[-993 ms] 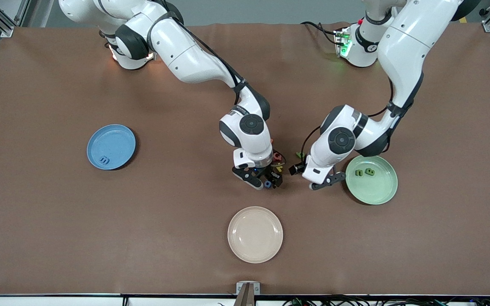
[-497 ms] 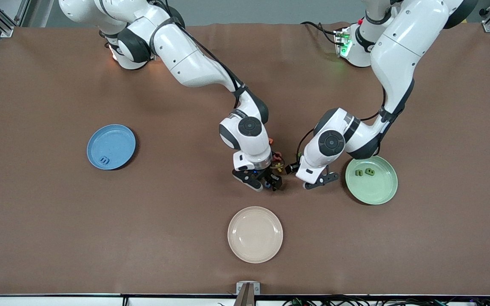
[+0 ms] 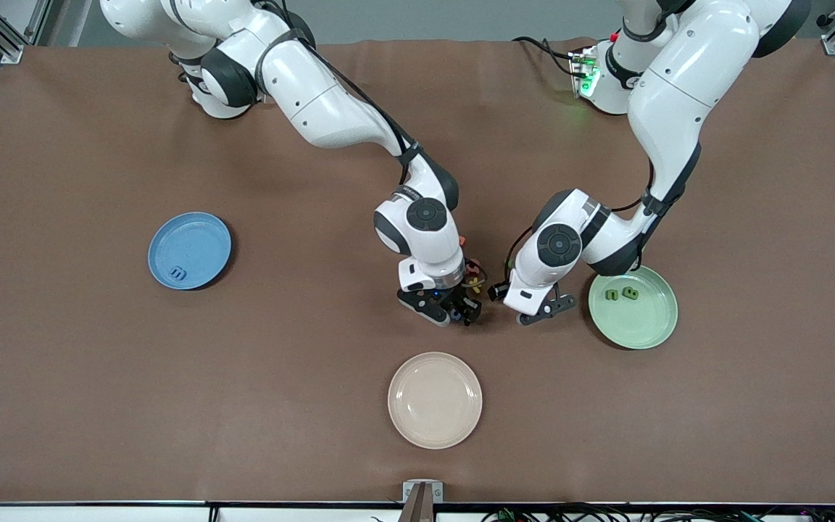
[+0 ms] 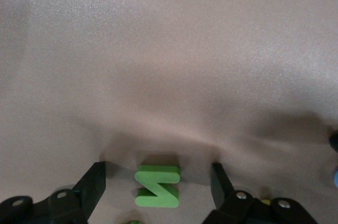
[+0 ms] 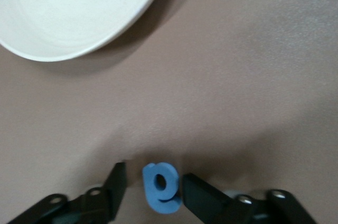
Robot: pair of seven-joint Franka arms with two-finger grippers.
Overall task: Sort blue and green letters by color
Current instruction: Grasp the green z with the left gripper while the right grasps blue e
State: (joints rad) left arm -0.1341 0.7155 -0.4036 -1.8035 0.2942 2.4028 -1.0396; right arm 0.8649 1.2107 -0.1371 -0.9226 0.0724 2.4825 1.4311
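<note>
Right gripper (image 3: 454, 313), low at table centre, jaws narrowed around a small flat mid-blue foam letter (image 5: 162, 187), one finger touching it, the other just beside. Left gripper (image 3: 533, 308), beside the round pale green plate (image 3: 649, 330), jaws spread wide around a flat green foam Z (image 4: 157, 185) lying on the brown mat. Two olive-green letters (image 3: 621, 293) on that plate; one blue letter (image 3: 177, 273) on the round blue plate (image 3: 200, 235). Cream plate (image 3: 435, 399) nearest the front camera.

no printed text or labels; the foam shapes read z (image 4: 157, 185) in green, a (image 5: 161, 187) in blue.
</note>
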